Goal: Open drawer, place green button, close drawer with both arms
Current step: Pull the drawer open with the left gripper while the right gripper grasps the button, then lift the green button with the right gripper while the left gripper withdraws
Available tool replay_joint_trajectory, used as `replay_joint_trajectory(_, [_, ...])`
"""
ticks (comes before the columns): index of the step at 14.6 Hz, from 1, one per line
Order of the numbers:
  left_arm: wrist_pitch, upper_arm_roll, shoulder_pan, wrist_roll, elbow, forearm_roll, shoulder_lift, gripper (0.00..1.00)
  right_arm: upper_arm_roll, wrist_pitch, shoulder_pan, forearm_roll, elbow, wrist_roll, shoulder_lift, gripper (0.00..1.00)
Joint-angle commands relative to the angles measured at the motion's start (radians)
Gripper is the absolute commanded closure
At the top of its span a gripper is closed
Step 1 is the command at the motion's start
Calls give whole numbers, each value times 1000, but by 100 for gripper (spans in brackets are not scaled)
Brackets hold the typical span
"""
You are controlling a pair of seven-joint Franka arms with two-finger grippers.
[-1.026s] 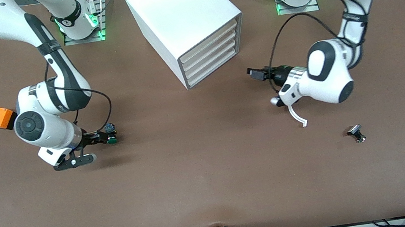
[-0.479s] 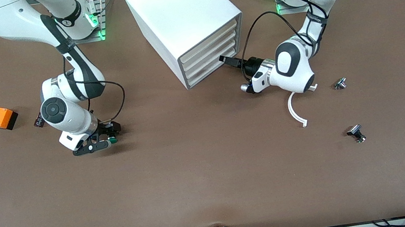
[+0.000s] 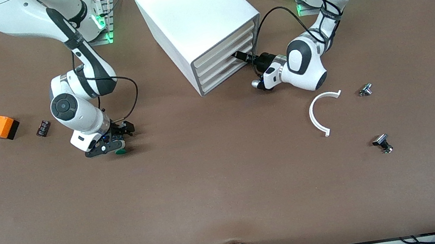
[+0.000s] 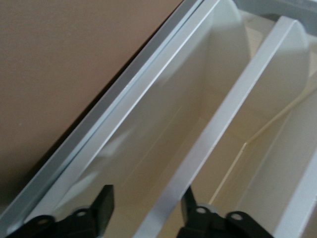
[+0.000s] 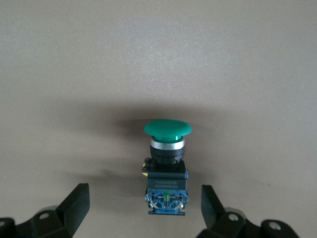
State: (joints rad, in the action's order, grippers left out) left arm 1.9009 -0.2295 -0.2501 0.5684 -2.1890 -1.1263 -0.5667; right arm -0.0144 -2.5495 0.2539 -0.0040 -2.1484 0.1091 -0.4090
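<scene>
The button (image 5: 167,163), green cap on a black-and-blue body, lies on its side on the brown table (image 3: 226,173) toward the right arm's end (image 3: 120,151). My right gripper (image 5: 144,198) is low over it and open, a finger on each side of its body, not touching (image 3: 116,139). The white cabinet (image 3: 194,11) stands at the middle, with all four drawers shut. My left gripper (image 3: 238,55) is at the lower drawer fronts, just above the lowest drawer (image 3: 223,76). It is open (image 4: 147,203), its fingers straddling a white drawer lip. I cannot tell which drawer's.
An orange box (image 3: 0,126) and a small black part (image 3: 43,127) lie toward the right arm's end. A white curved strip (image 3: 319,116) and two small metal parts (image 3: 365,89) (image 3: 383,143) lie toward the left arm's end.
My left gripper has moved across the table to the cabinet's drawer fronts. My right arm has swung in and set its open gripper around the button, which has not moved.
</scene>
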Motion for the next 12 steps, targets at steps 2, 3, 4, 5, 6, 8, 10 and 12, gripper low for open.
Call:
replay_joint_trajectory(2, [46, -4, -23, 31, -8, -18, -12, 100, -2, -73, -2, 4, -56, -54, 16, 0])
replay_joint_trajectory(3, [50, -1, -21, 31, -3, -14, -10, 100, -2, -81, -2, 4, -60, -52, 15, 0])
replay_joint_trajectory(4, [61, 12, -15, 33, 1, 14, -9, 100, -2, -83, -2, 4, -61, -54, 12, 0])
replay_joint_trajectory(5, [75, 45, -8, 31, 27, 51, -7, 100, -1, -87, -2, 4, -61, -54, 4, 0])
replay_joint_trajectory(6, [79, 96, -6, 33, 53, 75, -9, 100, 1, -104, -4, 4, -61, -63, -2, 0])
replay_joint_trajectory(8, [86, 182, -3, 30, 118, 80, -10, 100, 4, -113, -5, 4, -64, -84, -10, 0])
replay_joint_trajectory(10, [112, 217, 0, 25, 152, 80, -10, 100, 4, -132, -12, 4, -68, -86, -17, 8])
replay_joint_trajectory(12, [124, 219, 5, 19, 156, 80, -9, 100, 4, -149, -12, 4, -71, -88, -25, 33])
